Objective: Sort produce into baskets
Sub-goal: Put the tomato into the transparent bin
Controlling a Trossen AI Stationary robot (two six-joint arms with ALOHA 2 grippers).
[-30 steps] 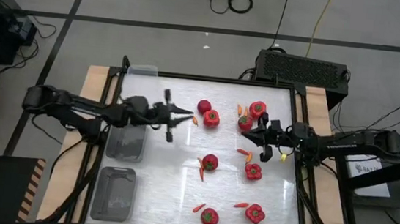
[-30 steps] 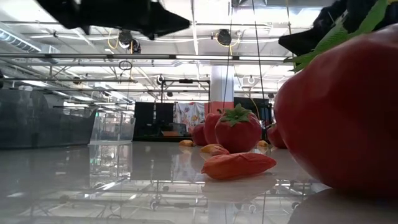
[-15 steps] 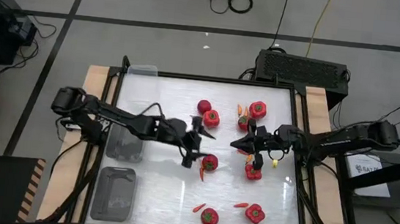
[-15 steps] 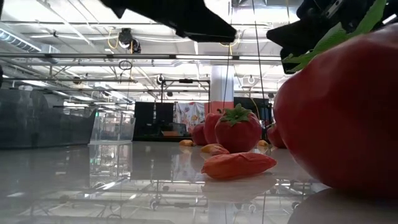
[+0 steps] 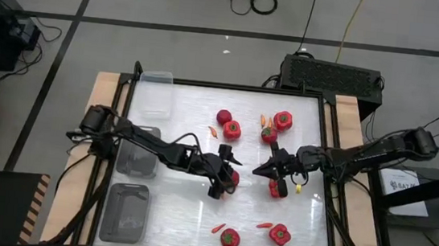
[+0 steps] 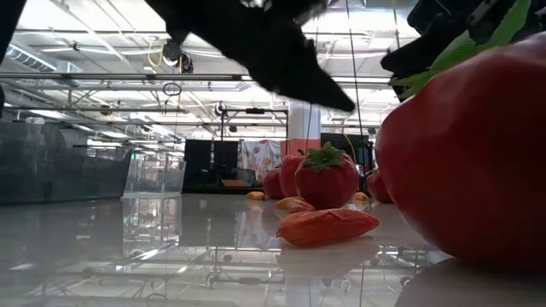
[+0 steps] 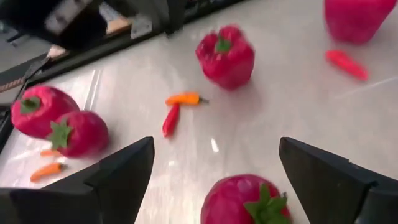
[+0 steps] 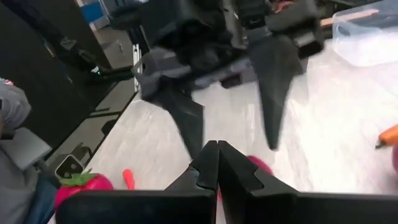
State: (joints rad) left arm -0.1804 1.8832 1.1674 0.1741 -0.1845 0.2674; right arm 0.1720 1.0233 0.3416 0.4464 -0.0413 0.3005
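Red tomatoes, bell peppers and slim chilies lie scattered over the right half of the white table. My left gripper (image 5: 225, 172) (image 7: 216, 144) is open wide and slants down at the table's middle. Its fingers stand on either side of a round red tomato with a green top (image 7: 249, 199) (image 5: 233, 178) without touching it. A chili (image 5: 220, 189) lies just beside that tomato. My right gripper (image 5: 257, 172) (image 8: 217, 149) is shut and holds nothing. It hangs close to the right of the tomato, by a bell pepper (image 5: 277, 189). The clear basket (image 5: 156, 81) and two grey baskets (image 5: 137, 154) (image 5: 124, 212) stand along the left side.
More peppers and a tomato (image 5: 224, 117) sit at the far middle, with chilies (image 7: 183, 98) among them. Another tomato (image 5: 229, 238) and pepper (image 5: 280, 235) lie near the front edge. In the low view a big tomato (image 6: 469, 162) fills the right. A black box (image 5: 331, 73) stands behind the table.
My left gripper has travelled from beside the grey basket toward the table's right and near edge, sinking and tipping downward. Its fingers have opened wide and now straddle the tomato. My right gripper has swung a little toward the near edge, staying shut. No produce has moved.
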